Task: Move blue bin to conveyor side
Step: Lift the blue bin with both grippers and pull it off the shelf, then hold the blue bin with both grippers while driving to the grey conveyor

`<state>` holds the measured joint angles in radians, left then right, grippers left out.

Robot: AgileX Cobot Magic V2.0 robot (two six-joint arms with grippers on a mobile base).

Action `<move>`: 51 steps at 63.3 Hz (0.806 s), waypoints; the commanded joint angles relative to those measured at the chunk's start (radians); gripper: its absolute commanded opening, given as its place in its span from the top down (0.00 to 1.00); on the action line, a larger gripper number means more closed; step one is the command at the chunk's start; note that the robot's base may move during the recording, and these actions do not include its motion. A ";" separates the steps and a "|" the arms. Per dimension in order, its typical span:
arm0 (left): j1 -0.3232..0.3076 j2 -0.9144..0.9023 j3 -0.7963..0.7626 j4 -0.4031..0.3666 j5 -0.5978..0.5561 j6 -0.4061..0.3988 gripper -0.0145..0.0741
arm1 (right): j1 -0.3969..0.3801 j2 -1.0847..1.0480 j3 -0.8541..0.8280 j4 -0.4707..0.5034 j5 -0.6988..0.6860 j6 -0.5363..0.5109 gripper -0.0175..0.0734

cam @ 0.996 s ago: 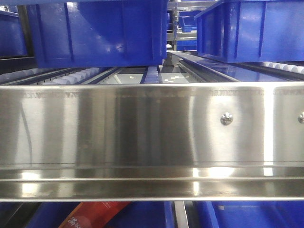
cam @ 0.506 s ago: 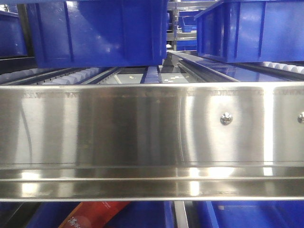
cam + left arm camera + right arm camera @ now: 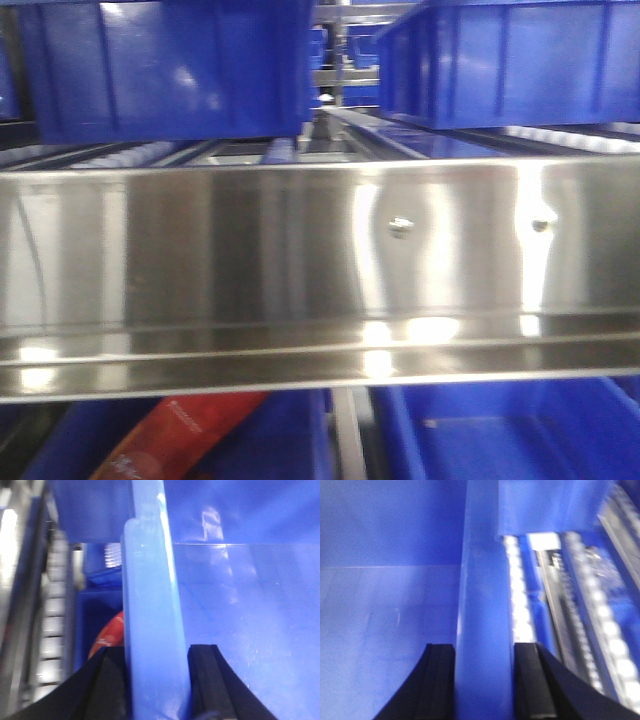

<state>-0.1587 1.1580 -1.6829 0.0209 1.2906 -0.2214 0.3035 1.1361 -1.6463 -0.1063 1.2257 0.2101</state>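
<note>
Steel rack rail (image 3: 200, 250) further left, blue bin (image 3: 500, 430) beneath.

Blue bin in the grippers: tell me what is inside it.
Only bare blue floor and inner walls show inside the blue bin in both wrist views. The left gripper and right gripper clamp its walls; their fingers cover the nearest floor.

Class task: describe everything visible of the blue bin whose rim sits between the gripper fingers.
The large blue plastic bin is glossy and smooth-walled, with a thick paler rim. No contents show inside it. The left gripper clamps one side wall's rim, the right gripper the opposite one, black fingers on both faces. Beside it run steel roller tracks. Blur hides finer detail.
</note>
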 commanded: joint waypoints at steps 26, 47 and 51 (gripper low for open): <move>-0.006 -0.025 -0.013 0.002 -0.081 0.011 0.86 | -0.005 -0.022 -0.016 -0.053 -0.114 0.001 0.90; -0.006 -0.025 -0.013 0.002 -0.081 0.011 0.86 | -0.005 -0.022 -0.016 -0.053 -0.114 0.001 0.90; -0.006 -0.025 -0.013 0.002 -0.081 0.011 0.86 | -0.005 -0.022 -0.016 -0.053 -0.114 0.001 0.90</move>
<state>-0.1587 1.1542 -1.6829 0.0209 1.2906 -0.2214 0.3035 1.1361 -1.6463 -0.1082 1.2194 0.2124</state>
